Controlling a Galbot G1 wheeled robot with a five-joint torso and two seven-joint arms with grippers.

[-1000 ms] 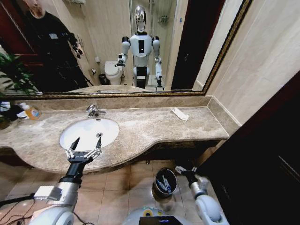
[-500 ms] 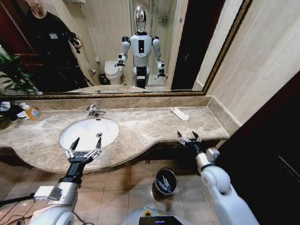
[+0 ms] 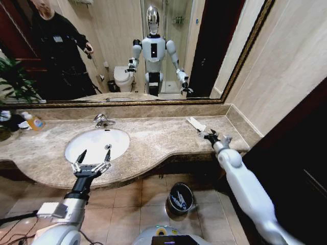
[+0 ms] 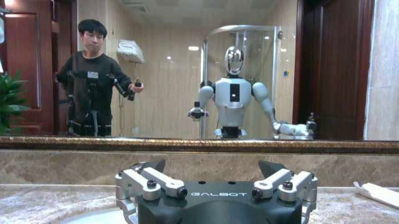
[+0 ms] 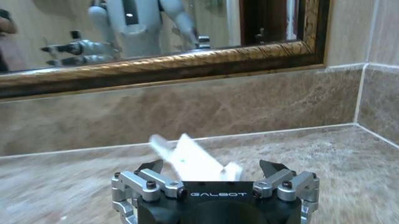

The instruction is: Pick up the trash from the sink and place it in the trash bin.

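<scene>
At the left, the left pincer (image 3: 92, 164) hovers over the near rim of the sink (image 3: 82, 140), its fingers spread wide and gripping nothing. The white basin looks bare where it can be seen, with the chrome faucet (image 3: 102, 120) behind it against the back wall. An orange-liquid bottle (image 3: 33, 121) stands on the table (image 3: 153, 140) at the far left, well apart from the work.

Low in the middle, on the floor below the table's edge, sits the trash bin (image 3: 180, 197), with some small pale bits already lying inside.

To the right, the right pincer (image 3: 210, 136) reaches out over the table, jaws wide and empty. The flat white packet (image 3: 196, 124) lies just beyond it, toward the mirror wall; in the right wrist view the packet (image 5: 193, 158) sits straight ahead between the open fingers, its long axis running diagonally across the line of approach. The right arm is clearly the nearer one; the left is well apart from this piece. My reading is that a short advance and a closing grip is what the pick needs.

Both wrist views show "GALBOT" printed on the pincer bodies; the packet's own marks cannot be read.
</scene>
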